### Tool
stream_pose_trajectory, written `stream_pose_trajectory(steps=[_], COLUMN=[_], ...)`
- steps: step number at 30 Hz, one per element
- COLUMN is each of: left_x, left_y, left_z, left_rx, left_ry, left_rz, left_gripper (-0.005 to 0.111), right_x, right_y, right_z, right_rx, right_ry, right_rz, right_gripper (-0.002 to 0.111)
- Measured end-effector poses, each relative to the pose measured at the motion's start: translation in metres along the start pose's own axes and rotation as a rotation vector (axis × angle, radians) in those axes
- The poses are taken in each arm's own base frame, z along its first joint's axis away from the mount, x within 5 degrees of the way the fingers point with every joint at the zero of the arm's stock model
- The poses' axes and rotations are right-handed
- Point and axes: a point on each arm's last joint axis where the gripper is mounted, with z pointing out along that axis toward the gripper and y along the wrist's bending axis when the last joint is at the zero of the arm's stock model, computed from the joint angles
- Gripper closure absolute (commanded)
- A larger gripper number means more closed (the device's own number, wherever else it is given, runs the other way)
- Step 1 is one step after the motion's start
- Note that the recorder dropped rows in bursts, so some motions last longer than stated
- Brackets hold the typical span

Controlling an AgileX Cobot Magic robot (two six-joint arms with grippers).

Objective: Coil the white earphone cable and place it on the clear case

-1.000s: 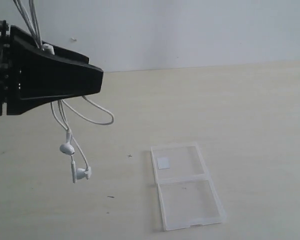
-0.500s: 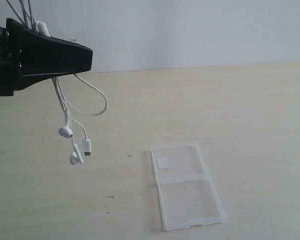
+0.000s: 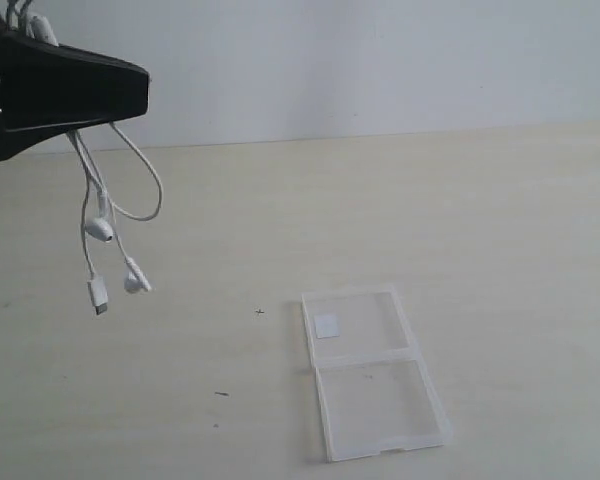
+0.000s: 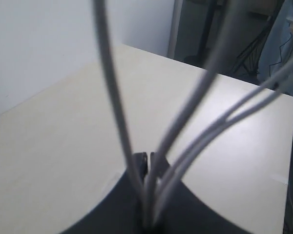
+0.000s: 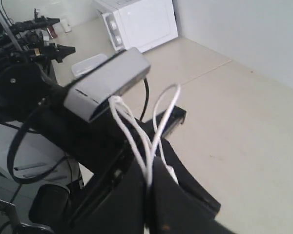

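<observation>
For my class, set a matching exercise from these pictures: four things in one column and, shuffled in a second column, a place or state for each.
Column one
1. thin white earphone cable
2. flat clear plastic case
3. small white square sticker
4. black left tool

Column two
a. lying open on the pale table
b. shut, raised above the table
c. dangling in the air
d. stuck on one half of the case

Pairs: 1-c, 2-a, 3-d, 4-b

Pale wooden table, plain white wall
</observation>
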Motion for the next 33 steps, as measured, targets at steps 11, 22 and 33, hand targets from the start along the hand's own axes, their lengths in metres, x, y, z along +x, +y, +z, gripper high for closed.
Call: stream_pose_trajectory(steps=[11, 22, 33], left_x=[0.0, 0.009, 0.024], left_y=[-0.004, -0.009, -0.008], left_z=[-0.012, -0.014, -0.017], left_rx=[-0.044, -0.008, 0.003], left_ry=[0.017, 0.112, 0.28], left_rz=[0.018, 0.067, 0.171], left_gripper=[0.107, 0.107, 0.107], right_x=[0.02, 0.044, 0.091], right_y=[-0.009, -0.022, -0.039], right_z=[-0.004, 0.005, 0.018], right_rx=[0.124, 0.206, 0.241], right_ry=[0.219, 0.321, 0.468], right_rz=[0.051, 0.11, 0.121], right_gripper=[0.108, 0.108, 0.074])
